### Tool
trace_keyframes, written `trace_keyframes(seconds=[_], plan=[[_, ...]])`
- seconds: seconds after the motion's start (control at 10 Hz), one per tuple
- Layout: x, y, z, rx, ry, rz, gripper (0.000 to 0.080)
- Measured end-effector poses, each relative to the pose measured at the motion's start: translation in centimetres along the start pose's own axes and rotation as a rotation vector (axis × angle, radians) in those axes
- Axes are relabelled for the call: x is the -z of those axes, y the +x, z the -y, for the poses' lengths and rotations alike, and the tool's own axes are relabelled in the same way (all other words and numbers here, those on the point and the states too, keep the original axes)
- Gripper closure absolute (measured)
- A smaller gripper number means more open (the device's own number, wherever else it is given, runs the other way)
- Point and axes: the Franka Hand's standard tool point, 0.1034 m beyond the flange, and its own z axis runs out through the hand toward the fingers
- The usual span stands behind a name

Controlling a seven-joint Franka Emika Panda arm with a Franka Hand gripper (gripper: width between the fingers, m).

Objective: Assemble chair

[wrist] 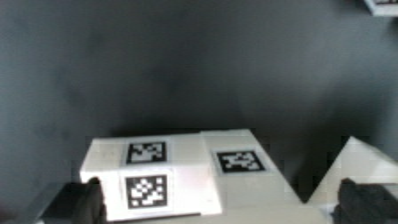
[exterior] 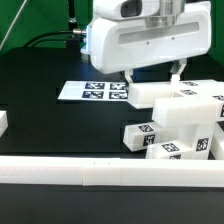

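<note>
wrist view puts a white tagged block (wrist: 169, 168) of the chair between my fingers (wrist: 71, 200), closer to one of them. my gripper (wrist: 219, 200) is spread wide, though not fully, and holds nothing. exterior view has me hanging over the cluster of chair parts (exterior: 190, 120) at the exterior view's right of the black table (exterior: 40, 120), near the marker board (exterior: 95, 90). the low border rail (exterior: 100, 172) sits in front. i judge the block stiff, light and glossy, so probably slippery. i would pinch its two flat opposite sides squarely, so it cannot twist. whether a pad touches it i cannot tell.
</note>
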Motion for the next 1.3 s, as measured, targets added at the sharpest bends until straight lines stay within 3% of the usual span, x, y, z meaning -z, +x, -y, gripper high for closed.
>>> trace_keyframes(seconds=[0.3, 0.6, 0.7, 0.8, 0.9, 1.1, 1.2, 1.3], plan=[[0.0, -2.0, -0.3, -0.026, 0.022, 0.046, 0.0151], [-0.1, -2.0, -0.3, -0.024, 0.021, 0.046, 0.0151], [-0.2, -2.2, -0.1, -0.090, 0.036, 0.051, 0.0151], [-0.4, -2.9, 0.6, -0.221, 0.073, 0.072, 0.0151], [-0.6, -3.1, 2.0, -0.279, 0.082, 0.091, 0.0151], [-1.6, -3.4, 5.8, -0.332, 0.080, 0.106, 0.0151], [-2.2, -2.8, 7.4, -0.337, 0.067, 0.101, 0.0151], [-2.2, -2.8, 7.3, -0.309, 0.070, 0.100, 0.0151]])
